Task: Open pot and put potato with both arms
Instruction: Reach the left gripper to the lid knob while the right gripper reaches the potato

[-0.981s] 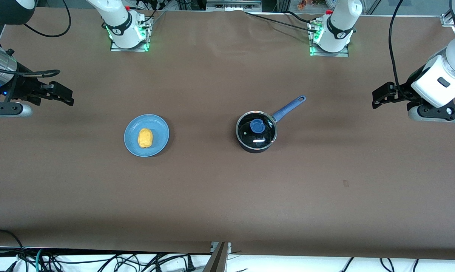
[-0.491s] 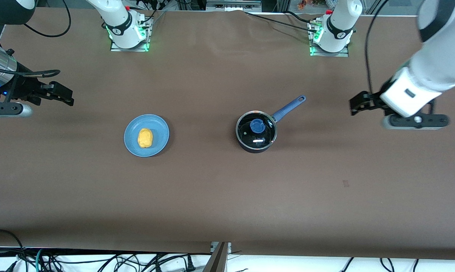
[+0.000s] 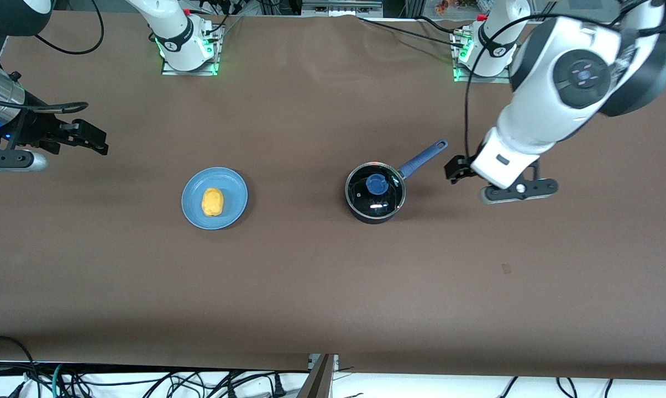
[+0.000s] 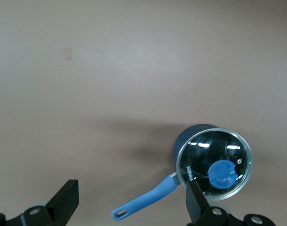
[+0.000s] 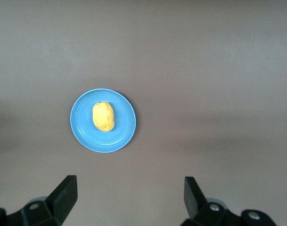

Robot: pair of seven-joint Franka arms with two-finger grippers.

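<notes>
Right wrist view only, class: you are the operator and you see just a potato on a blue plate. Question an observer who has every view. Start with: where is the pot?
Observer: The pot stands toward the left arm's end of the table from the blue plate, with its glass lid on.
Operator: Where is the left gripper?
Observer: The left gripper is over the table beside the pot's blue handle, fingers open and holding nothing.
Operator: And my own gripper?
Observer: The right gripper waits over the right arm's end of the table, well apart from the plate.
</notes>
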